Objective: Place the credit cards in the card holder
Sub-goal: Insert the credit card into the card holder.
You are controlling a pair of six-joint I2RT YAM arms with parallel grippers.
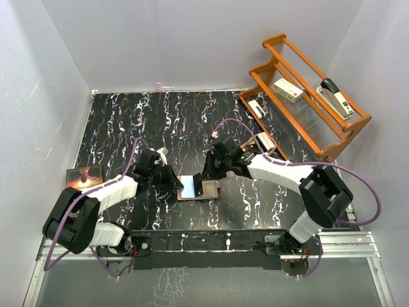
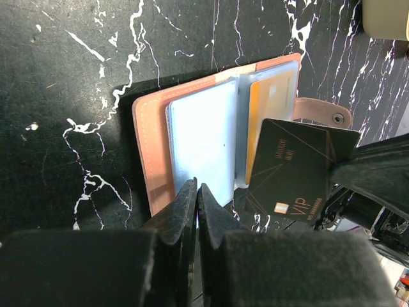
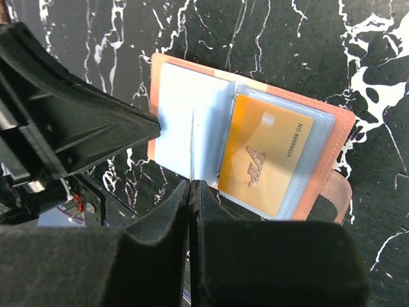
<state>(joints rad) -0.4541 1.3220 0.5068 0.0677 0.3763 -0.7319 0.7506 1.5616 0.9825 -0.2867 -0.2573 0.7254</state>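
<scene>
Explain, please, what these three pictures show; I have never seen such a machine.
Two robot arms sit at a black marbled table. One picture looks down from above; the other two come from cameras on each wrist. Between the arms lies an open card holder, with an orange card in a clear pocket. The right claw is shut on a black card. The left claw is shut and seems to pinch the holder's edge. A booklet lies to the left, a wooden rack at the back right.
</scene>
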